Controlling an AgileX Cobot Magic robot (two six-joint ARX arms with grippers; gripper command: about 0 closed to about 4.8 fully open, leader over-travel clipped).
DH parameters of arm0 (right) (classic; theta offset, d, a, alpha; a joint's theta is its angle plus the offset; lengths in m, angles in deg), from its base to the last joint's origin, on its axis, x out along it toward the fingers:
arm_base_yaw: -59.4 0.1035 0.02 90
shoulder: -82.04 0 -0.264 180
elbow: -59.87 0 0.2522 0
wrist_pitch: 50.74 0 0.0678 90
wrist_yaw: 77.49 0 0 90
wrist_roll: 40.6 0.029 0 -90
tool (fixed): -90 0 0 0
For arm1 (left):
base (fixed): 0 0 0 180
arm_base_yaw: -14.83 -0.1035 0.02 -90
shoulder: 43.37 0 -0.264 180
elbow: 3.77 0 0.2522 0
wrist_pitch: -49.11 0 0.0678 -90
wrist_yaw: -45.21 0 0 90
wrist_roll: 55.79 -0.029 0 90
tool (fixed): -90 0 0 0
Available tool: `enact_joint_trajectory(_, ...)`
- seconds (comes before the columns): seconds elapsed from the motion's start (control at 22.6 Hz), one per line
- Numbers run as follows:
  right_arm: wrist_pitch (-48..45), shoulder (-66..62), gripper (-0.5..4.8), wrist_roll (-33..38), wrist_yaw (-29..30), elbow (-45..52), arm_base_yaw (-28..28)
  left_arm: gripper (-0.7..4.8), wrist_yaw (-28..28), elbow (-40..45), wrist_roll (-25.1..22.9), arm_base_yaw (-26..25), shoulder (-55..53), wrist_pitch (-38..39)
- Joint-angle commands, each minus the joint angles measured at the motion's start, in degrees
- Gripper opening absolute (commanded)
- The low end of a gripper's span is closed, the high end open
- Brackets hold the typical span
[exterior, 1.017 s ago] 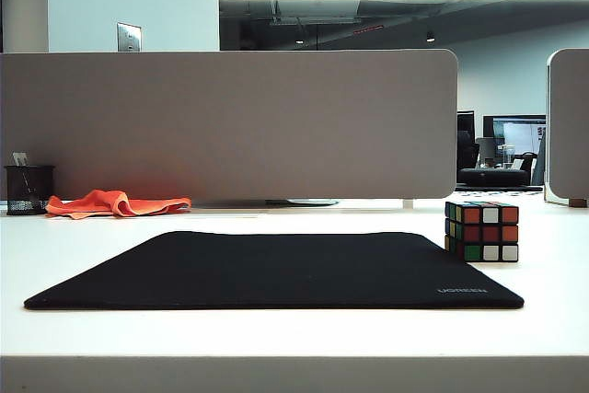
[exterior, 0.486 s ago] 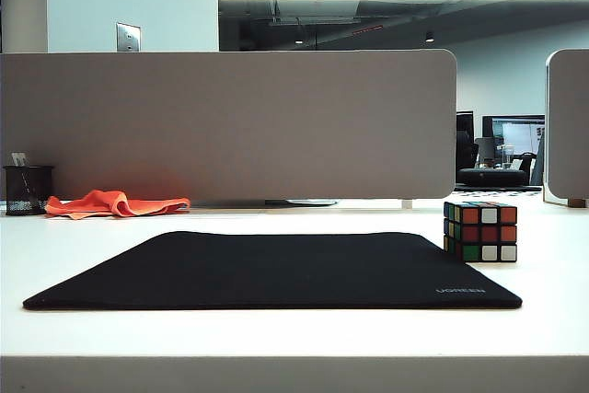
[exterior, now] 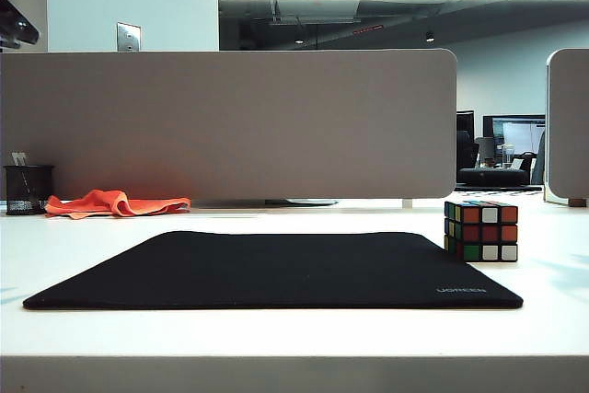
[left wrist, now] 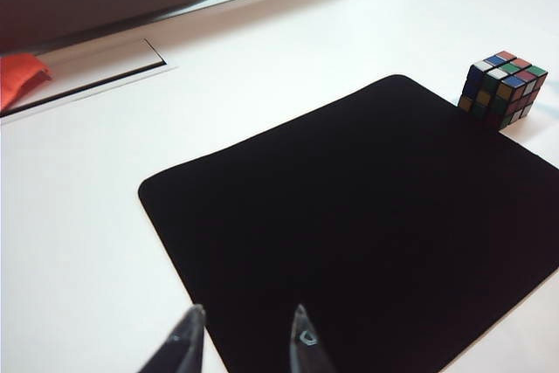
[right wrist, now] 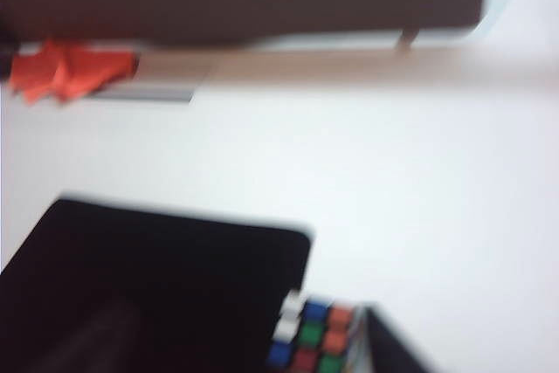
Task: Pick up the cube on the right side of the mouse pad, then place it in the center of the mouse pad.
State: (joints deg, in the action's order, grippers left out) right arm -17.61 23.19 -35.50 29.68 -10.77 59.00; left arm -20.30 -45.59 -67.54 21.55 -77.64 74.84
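Observation:
The cube (exterior: 480,231), a black-bodied puzzle cube with coloured stickers, stands on the white table against the right edge of the mouse pad (exterior: 276,269), near its far corner. The pad lies flat and bare. In the left wrist view my left gripper (left wrist: 244,342) hangs open and empty above the pad's (left wrist: 367,216) near-left corner, far from the cube (left wrist: 502,87). The right wrist view is blurred. There my right gripper (right wrist: 249,351) stands open, one finger (right wrist: 393,347) just beside the cube (right wrist: 314,338) and the other dimly over the pad (right wrist: 157,286). Only the left gripper's fingers show in the exterior view.
An orange cloth (exterior: 115,202) and a black mesh pen cup (exterior: 28,189) sit at the back left, in front of a grey partition (exterior: 230,121). A dark piece of an arm (exterior: 14,25) shows at the upper left edge. White table (exterior: 276,333) surrounds the pad.
A dark arm part has come into the upper left corner of the exterior view, and faint shadows now fall on the table at both sides. Cube and pad have not moved.

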Motion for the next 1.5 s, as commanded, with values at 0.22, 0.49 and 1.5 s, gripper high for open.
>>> enact_joint_trajectory(0.22, 7.30, -16.33, 4.79, 1.29, -5.42, -7.48, 6.38, 1.22, 0.37, -0.55, 0.22, 0.09, -0.72, -2.29)
enact_joint_trajectory(0.49, 10.21, -25.66, 4.79, 2.69, -12.98, -10.62, 10.84, 1.22, 0.37, -0.55, 0.22, 0.09, -0.79, -2.27)
enact_joint_trajectory(1.5, 14.75, -39.50, 4.79, 4.28, -17.75, -14.25, 12.59, 1.22, 0.39, -0.55, 1.27, 0.15, -0.79, -2.23)
